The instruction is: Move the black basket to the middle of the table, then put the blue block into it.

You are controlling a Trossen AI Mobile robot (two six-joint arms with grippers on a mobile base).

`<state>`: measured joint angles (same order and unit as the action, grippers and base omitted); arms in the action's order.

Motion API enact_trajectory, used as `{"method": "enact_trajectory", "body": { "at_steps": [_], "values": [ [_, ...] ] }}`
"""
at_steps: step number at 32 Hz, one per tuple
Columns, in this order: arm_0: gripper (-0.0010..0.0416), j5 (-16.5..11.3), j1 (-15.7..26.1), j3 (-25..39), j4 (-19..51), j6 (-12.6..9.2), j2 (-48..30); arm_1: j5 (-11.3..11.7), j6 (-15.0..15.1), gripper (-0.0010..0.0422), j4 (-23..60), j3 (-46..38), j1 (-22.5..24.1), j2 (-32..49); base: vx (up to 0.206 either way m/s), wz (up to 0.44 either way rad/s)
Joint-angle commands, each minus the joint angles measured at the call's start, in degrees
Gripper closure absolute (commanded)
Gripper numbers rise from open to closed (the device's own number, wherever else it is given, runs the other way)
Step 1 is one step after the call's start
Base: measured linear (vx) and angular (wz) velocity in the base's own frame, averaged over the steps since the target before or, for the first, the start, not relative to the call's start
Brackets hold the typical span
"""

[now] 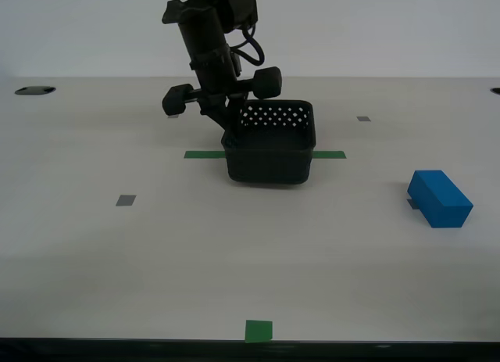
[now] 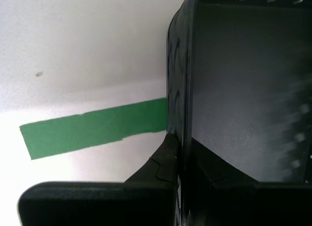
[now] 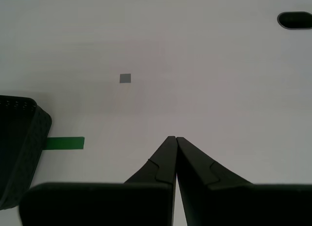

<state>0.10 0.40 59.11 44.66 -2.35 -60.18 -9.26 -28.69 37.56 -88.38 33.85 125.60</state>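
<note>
A: Two arms on the rig, one visible in the exterior view. Biggest first: table [image 1: 156, 260], off-white, fills most of the frame.

B: Next?

A: Arm, coming down from top centre of the exterior view. My second gripper [image 2: 178, 138] is at its end, clamped on the black basket [image 1: 272, 152]: one finger outside the wall, one inside, wall pinched between.

B: Basket where?

A: Centre of the exterior view, slightly above the middle, sitting across the green tape strip [image 1: 205, 154]. Strip sticks out both sides of it. Grip is on the wall at the exterior view's left. Perforated far wall visible.

B: Blue block?

A: Blue block [image 1: 440, 198], right edge of the exterior view, a bit below mid-height, flat on the table, well apart from the basket. Nothing touching it.

B: Other gripper?

A: My first gripper [image 3: 175, 140], jaws closed tip to tip, holding nothing, over bare table. Its view catches a basket corner and a tape end at lower left.

B: Small stuff?

A: Green square [image 1: 258, 331] bottom centre; grey square [image 1: 126, 199] left of centre, another [image 1: 363, 118] upper right.
</note>
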Motion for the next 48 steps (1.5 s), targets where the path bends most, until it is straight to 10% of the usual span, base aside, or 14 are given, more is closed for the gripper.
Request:
{"method": "enact_trajectory", "body": {
  "at_steps": [1, 13, 28, 32, 40, 48],
  "values": [
    [0.0405, 0.20, 0.02, 0.04, 0.26, 0.02, 0.02, -0.13, -0.22, 0.0412, -0.92, 0.44, -0.07, -0.04, 0.000, 0.000],
    [0.0405, 0.20, 0.02, 0.04, 1.07, 0.07, 0.02, -2.56, 0.44, 0.0402, -0.92, 0.44, -0.33, -0.04, 0.000, 0.000],
    [0.0405, -1.14, 0.07, 0.04, 6.40, 0.44, 0.02, -1.95, 5.01, 0.0064, 3.91, -4.48, -2.51, -1.42, 0.000, 0.000],
    [0.0403, -8.00, 0.20, 0.04, 7.67, 0.42, -0.24, -1.95, 5.55, 0.0061, 4.63, -11.32, -4.79, -2.64, 0.000, 0.000],
    [0.0344, -7.96, 0.98, 0.04, 8.07, 2.64, -9.46, -1.66, 9.03, 0.0092, 6.10, -21.57, -10.75, -2.64, 0.000, 0.000],
    [0.0179, -7.93, 4.42, 0.04, 8.59, 2.84, -20.31, -1.68, 12.11, 0.0098, 6.71, -22.08, -17.31, -2.40, 0.000, 0.000]
  ]
}}
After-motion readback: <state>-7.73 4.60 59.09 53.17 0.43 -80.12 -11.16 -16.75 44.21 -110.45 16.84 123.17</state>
